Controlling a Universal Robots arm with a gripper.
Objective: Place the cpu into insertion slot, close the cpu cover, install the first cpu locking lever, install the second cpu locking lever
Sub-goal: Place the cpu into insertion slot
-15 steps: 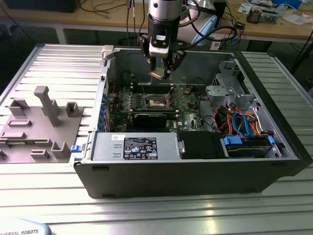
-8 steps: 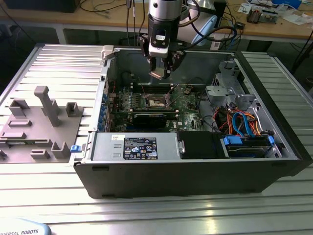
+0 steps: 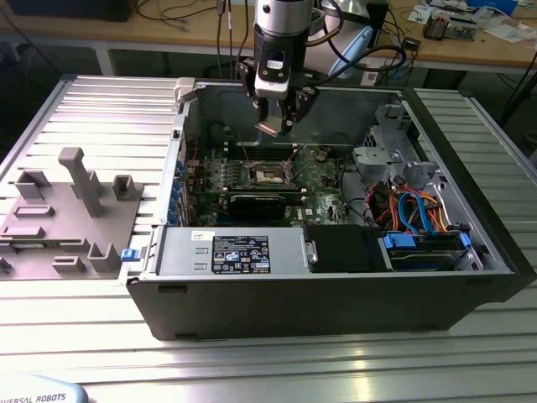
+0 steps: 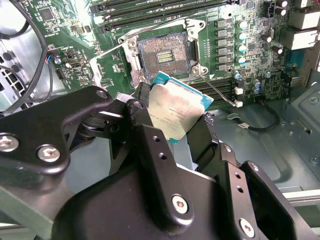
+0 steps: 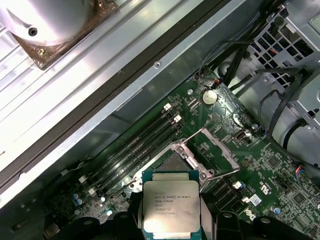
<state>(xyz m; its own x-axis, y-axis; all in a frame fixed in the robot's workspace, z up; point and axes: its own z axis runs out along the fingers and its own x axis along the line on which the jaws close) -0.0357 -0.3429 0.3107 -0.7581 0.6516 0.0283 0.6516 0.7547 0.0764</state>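
1. Exterior view: the tool (image 3: 275, 126) hangs above the open computer case (image 3: 294, 294), which lies on the ribbed metal counter (image 3: 84, 336).
2. Its fingers (image 4: 150, 140) are clenched on the cpu (image 4: 175, 112), gripping two opposite edges. The chip is tilted, and its silvery top shows in both wrist views.
3. The cpu is in the air above the green motherboard (image 4: 75, 65) and apart from the insertion slot (image 4: 162, 52), which lies bare with its contacts exposed.
4. The cpu cover (image 5: 220, 145) appears to be swung up off the slot, though its thin frame is hard to trace against the board.
5. A grey fixture plate (image 3: 59, 227) with upright blocks lies on the counter, beside the case on the exterior view's left.
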